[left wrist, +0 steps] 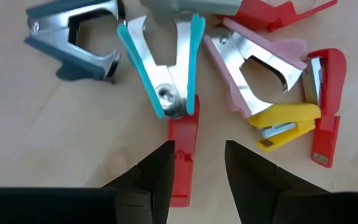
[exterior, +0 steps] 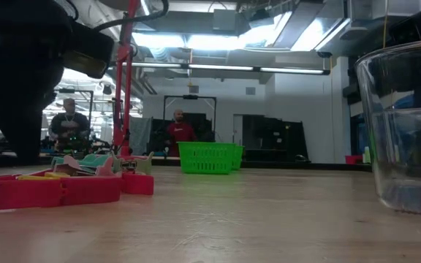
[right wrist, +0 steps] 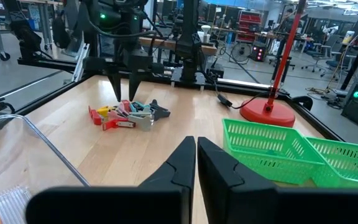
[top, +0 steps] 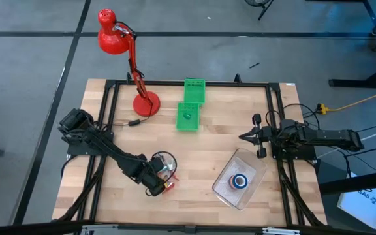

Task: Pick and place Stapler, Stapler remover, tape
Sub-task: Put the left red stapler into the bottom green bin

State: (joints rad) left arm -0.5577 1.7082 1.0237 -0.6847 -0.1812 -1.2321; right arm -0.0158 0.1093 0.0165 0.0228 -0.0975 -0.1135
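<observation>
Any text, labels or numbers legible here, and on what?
White sheet beyond the table's right edge, high view: dark print, too blurred to read with confidence.
Red stapler, teal staple remover: no lettering visible.
Clear container, green baskets: none.

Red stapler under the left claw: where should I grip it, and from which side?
Grip the red stapler's narrow free end, coming straight down. It lies flat between the open left claw's fingers, long sides facing them; its far end tucks under the teal remover.
</observation>
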